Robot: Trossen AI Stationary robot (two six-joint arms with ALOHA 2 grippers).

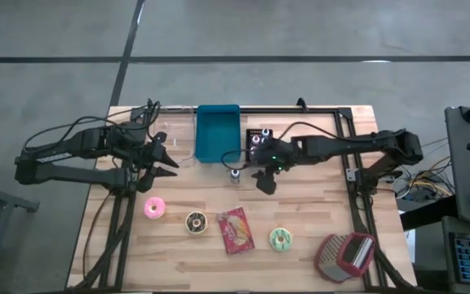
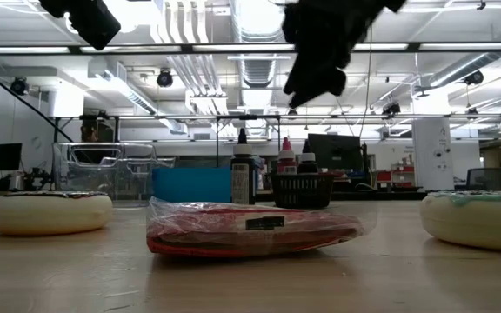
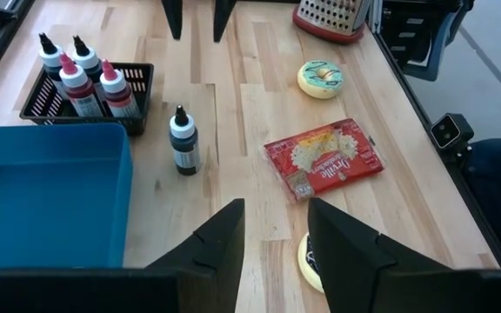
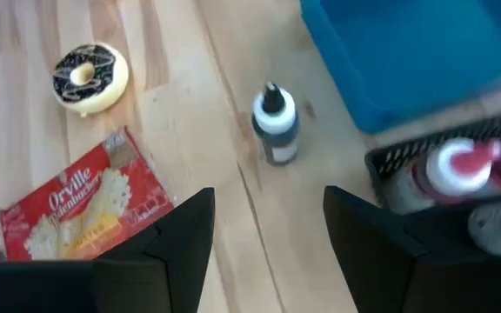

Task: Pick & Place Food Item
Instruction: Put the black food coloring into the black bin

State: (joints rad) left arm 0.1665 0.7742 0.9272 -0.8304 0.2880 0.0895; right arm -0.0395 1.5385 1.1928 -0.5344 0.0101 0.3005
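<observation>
A red popcorn bag [image 1: 235,229] lies flat near the table's front, between a chocolate donut [image 1: 196,221] and a green-iced donut [image 1: 281,238]. A pink donut [image 1: 154,207] lies further left. A small dark bottle [image 1: 235,175] stands upright in front of the blue bin [image 1: 218,133]. My right gripper [image 1: 265,181] hangs open above the table, just right of that bottle, tilted down; nothing is between its fingers [image 4: 268,196]. My left gripper [image 1: 166,159] is open and empty above the table's left part, left of the bin [image 3: 275,209].
A black basket [image 1: 257,139] with several sauce bottles stands right of the bin. A red grater [image 1: 345,255] lies at the front right corner. Bare wood shows between the bin and the row of food items.
</observation>
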